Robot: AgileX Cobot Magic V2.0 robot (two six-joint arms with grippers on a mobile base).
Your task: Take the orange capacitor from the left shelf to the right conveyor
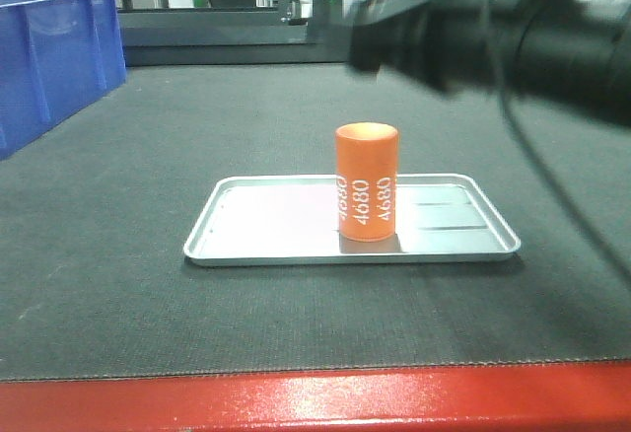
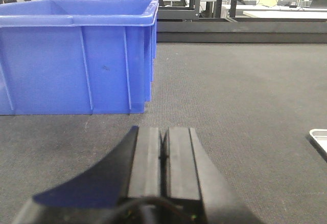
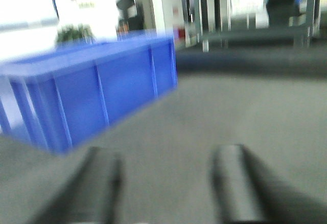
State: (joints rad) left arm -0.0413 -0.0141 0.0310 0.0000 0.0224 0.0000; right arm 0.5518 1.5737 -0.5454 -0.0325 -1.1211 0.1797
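Shows left gripper pinched together on nothing over the right conveyor, right gripper blurred but spread apart, orange capacitor upright on the silver tray toward the conveyor's red front edge, blue bin at its far-left corner.

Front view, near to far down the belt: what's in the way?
Red front edge of the conveyor → silver tray → orange capacitor, upright in the tray → blue bin, far left.
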